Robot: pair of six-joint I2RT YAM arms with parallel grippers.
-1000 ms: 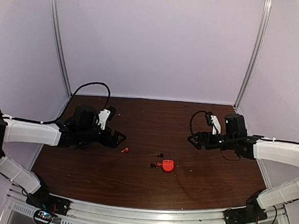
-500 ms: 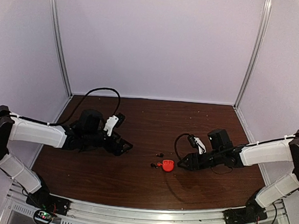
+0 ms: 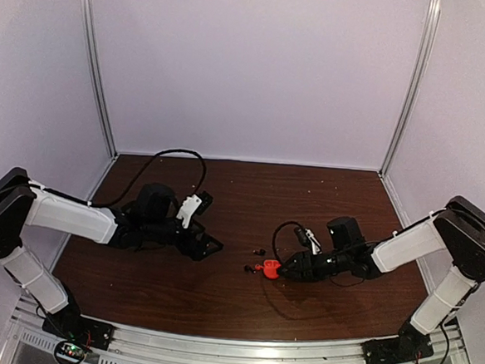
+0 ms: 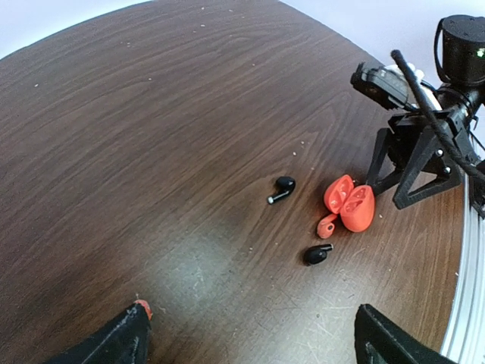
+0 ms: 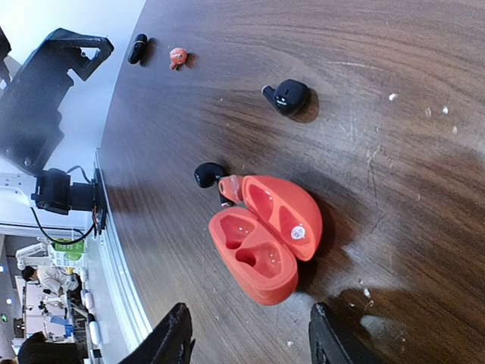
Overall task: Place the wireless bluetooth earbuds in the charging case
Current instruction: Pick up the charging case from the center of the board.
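The red charging case [image 5: 265,235] lies open on the table, both sockets empty; it also shows in the top view [image 3: 270,269]. A red earbud [image 5: 231,187] rests against its lid, a black earbud [image 5: 208,174] beside that, and another black earbud [image 5: 288,96] farther off. My right gripper [image 5: 250,345] is low at the case, open, its fingertips just short of it, one on each side. My left gripper [image 4: 254,349] is wide open over bare wood; a second red earbud [image 4: 142,305] sits by its left fingertip. Case [image 4: 350,206] and nearby earbuds lie ahead of it.
The brown table [image 3: 242,190] is walled by white panels at the back and sides. A metal rail [image 3: 231,344] runs along the near edge. The right arm's cable [image 3: 284,235] loops above the case.
The right arm swung from the back right down to the case, its jaws narrowing. The left arm slid right, over the lone red earbud.
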